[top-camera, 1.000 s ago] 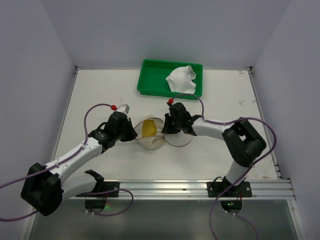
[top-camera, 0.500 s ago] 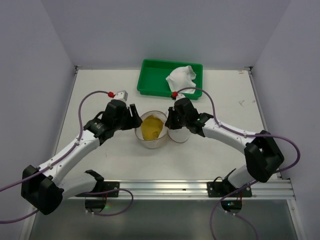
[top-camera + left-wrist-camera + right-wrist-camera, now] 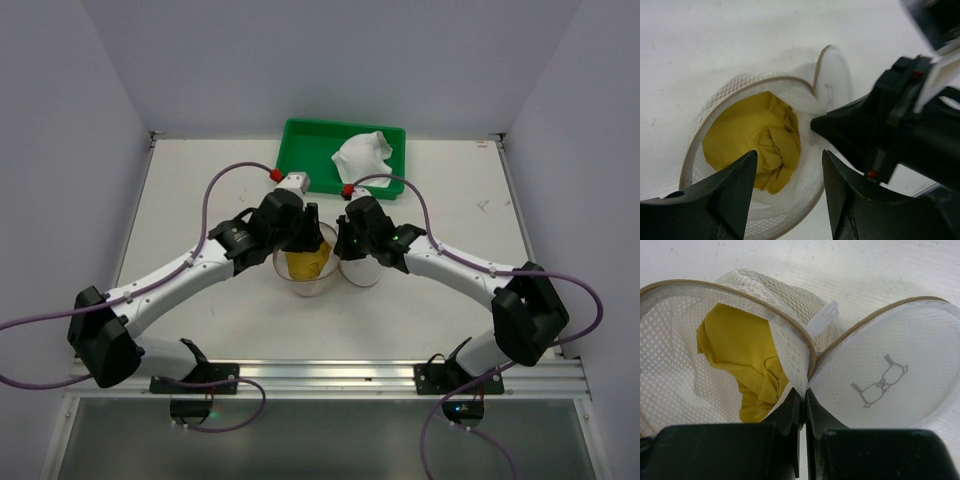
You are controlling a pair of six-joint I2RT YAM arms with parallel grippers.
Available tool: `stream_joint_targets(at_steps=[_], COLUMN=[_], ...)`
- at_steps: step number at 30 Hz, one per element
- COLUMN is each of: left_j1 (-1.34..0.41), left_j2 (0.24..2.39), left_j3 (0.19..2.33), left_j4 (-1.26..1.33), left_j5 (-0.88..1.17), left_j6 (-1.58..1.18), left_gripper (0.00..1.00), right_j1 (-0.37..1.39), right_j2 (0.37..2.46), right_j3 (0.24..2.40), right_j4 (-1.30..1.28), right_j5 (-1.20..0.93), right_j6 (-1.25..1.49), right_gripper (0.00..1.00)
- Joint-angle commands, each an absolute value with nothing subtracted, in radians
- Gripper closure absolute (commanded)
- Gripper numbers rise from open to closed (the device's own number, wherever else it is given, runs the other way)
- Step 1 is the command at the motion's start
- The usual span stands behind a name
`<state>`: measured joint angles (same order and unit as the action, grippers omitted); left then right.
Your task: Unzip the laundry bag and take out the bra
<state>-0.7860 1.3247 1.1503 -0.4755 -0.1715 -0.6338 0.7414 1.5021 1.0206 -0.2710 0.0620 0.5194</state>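
While right pincer (image 3: 802, 392) clamps laundry bag (image 3: 680, 340) | lid (image 3: 910, 335): grey outline drawing (image 3: 880, 382)

A robotics lab test cell — plain white walls (image 3: 60, 150) box in a pale tabletop (image 3: 190, 180), an aluminium mounting rail (image 3: 330, 372) along its near edge — purple cables (image 3: 209, 200) looping about.

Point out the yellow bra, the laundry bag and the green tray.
yellow bra (image 3: 765, 145): left wrist view, crumpled middle of the fabric.
laundry bag (image 3: 890, 375): right wrist view, its open round flap.
green tray (image 3: 308, 160): top external view, bare floor.
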Motion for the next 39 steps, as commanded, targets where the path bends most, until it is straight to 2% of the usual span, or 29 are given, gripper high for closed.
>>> stream_joint_targets(at_steps=[1, 11, 15, 16, 17, 18, 21, 23, 28, 31, 34, 35, 37, 38, 39], left_j1=[-0.785, -0.779, -0.772, -0.770, -0.769, -0.765, -0.761, -0.759, -0.759, -0.759, -0.759, -0.759, -0.759, -0.759, -0.759], left_j2=[1.365, 1.522, 1.572, 1.591, 1.600, 1.611, 1.650, 1.677, 1.746, 1.784, 1.812, 1.813, 1.807, 1.802, 1.790], left_j3=[1.098, 1.045, 1.043, 1.045, 1.046, 1.049, 1.060, 1.061, 1.042, 1.017, 1.003, 0.999, 0.989, 0.988, 0.986], left_j4=[-0.428, -0.353, -0.293, -0.284, -0.278, -0.273, -0.258, -0.247, -0.216, -0.192, -0.184, -0.180, -0.167, -0.164, -0.161], left_j5=[-0.193, -0.314, -0.356, -0.367, -0.374, -0.379, -0.388, -0.374, -0.328, -0.308, -0.298, -0.293, -0.281, -0.276, -0.270], left_j6=[-0.612, -0.617, -0.614, -0.606, -0.604, -0.601, -0.588, -0.580, -0.597, -0.626, -0.653, -0.653, -0.655, -0.655, -0.653], left_gripper=[0.42, 0.43, 0.35, 0.29, 0.29, 0.21, 0.09, 0.07, 0.10, 0.16, 0.30, 0.46, 0.62, 0.77, 0.83], right_j1=[0.749, 0.750, 0.752, 0.755, 0.756, 0.758, 0.761, 0.765, 0.767, 0.767, 0.767, 0.765, 0.767, 0.767, 0.767], right_j2=[1.453, 1.422, 1.408, 1.404, 1.402, 1.402, 1.407, 1.416, 1.434, 1.443, 1.448, 1.448, 1.445, 1.443, 1.442], right_j3=[1.039, 1.017, 1.006, 1.000, 0.996, 0.993, 0.983, 0.977, 0.971, 0.966, 0.956, 0.951, 0.937, 0.933, 0.930], right_j4=[-0.265, -0.267, -0.264, -0.256, -0.252, -0.247, -0.235, -0.222, -0.204, -0.195, -0.186, -0.183, -0.175, -0.173, -0.173], right_j5=[0.090, 0.074, 0.058, 0.054, 0.048, 0.035, 0.008, 0.005, 0.005, 0.005, 0.005, 0.005, 0.005, 0.005, 0.006], right_j6=[0.502, 0.492, 0.477, 0.474, 0.474, 0.474, 0.474, 0.476, 0.482, 0.486, 0.495, 0.502, 0.508, 0.512, 0.512], right_gripper=[1.00, 1.00, 1.00, 1.00, 1.00, 1.00, 1.00, 1.00, 1.00, 1.00, 1.00, 1.00, 1.00, 1.00, 1.00])
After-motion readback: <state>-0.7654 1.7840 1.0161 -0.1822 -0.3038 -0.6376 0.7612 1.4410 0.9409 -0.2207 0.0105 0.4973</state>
